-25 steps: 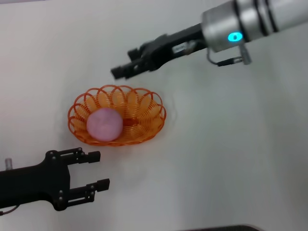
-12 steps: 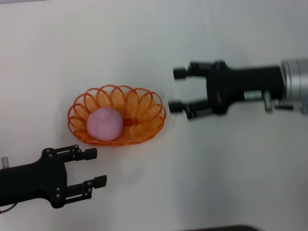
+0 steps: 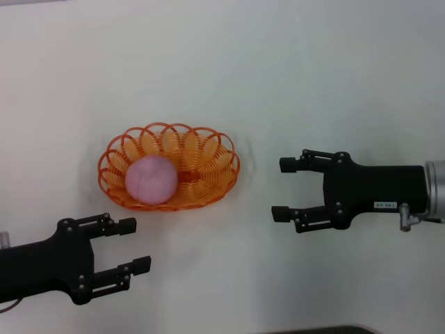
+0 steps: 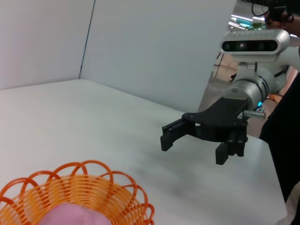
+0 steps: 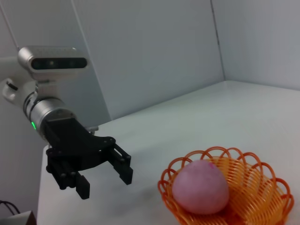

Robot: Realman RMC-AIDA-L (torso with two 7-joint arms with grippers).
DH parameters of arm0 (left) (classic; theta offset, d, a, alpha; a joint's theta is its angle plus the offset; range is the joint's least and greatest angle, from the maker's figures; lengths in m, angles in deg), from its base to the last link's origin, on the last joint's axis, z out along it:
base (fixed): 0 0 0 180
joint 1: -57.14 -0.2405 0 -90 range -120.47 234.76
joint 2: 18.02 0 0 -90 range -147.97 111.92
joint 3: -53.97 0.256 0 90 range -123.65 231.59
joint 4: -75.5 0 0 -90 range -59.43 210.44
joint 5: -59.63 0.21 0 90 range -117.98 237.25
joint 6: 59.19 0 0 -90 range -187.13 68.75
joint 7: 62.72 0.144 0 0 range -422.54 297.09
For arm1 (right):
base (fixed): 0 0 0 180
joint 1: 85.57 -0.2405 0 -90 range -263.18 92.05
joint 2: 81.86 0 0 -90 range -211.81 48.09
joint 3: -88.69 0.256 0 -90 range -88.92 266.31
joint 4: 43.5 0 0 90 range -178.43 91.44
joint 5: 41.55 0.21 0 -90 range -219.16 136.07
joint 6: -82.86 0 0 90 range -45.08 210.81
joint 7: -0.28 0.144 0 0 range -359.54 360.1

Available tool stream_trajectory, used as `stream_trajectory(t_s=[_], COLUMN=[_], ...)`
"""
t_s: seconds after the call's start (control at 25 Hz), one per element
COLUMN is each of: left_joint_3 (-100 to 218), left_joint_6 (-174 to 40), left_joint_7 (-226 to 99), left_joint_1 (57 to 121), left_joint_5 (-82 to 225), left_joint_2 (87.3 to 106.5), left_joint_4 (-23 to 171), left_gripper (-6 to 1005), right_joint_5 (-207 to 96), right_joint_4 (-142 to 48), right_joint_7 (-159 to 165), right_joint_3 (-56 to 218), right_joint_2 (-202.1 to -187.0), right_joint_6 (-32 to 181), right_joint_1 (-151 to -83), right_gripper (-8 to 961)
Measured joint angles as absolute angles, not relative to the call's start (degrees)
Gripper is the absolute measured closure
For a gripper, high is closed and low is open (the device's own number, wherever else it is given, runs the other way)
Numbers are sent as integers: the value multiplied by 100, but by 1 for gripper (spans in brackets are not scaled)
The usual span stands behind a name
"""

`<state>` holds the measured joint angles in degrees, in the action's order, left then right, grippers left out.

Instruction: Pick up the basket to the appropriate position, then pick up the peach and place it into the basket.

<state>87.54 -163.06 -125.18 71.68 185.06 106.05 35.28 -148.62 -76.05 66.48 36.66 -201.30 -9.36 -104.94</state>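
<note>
Orange basket [image 3: 169, 167]: made of woven plastic, sits on the white bench [image 3: 278, 69], a bit toward the left side and about halfway between the near and far edges.
Pink peach [image 3: 150, 179]: lies inside the basket, in the half toward the bench's left edge. It touches the plastic wall there.
Left gripper [image 3: 135, 243]: hovers near the front edge of the bench, just in front of the basket. Its two fingers are spread apart and hold nothing.
Right gripper [image 3: 284, 188]: hangs beside the basket, on the side toward the bench's right edge, not touching it. Its fingers are spread wide too, with nothing between them.
How the peach feels: it looks soft and light, so a hard squeeze could dent it. A good hold would be around its round middle, gently.
How the basket feels: the thin plastic looks light and a bit springy. The wavy rim is the easy place to pinch.
How far along: the peach is in the basket, so the job looks done.
</note>
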Motion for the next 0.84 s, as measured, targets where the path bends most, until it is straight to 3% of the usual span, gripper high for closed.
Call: stream_trajectory(t_s=[0.84], left_joint_3=[8772], left_joint_6=[-16071], left_joint_7=[-12368], left_joint_1=[7084], left_joint_5=[18522], left_joint_2=[10627], left_joint_4=[3720], left_gripper=[407], right_joint_5=[-14939], right_joint_4=[-7522], right_joint_7=[6620], right_joint_3=[3773], right_joint_2=[-20108], right_joint_6=[-517], right_joint_1=[-10345], right_gripper=[3])
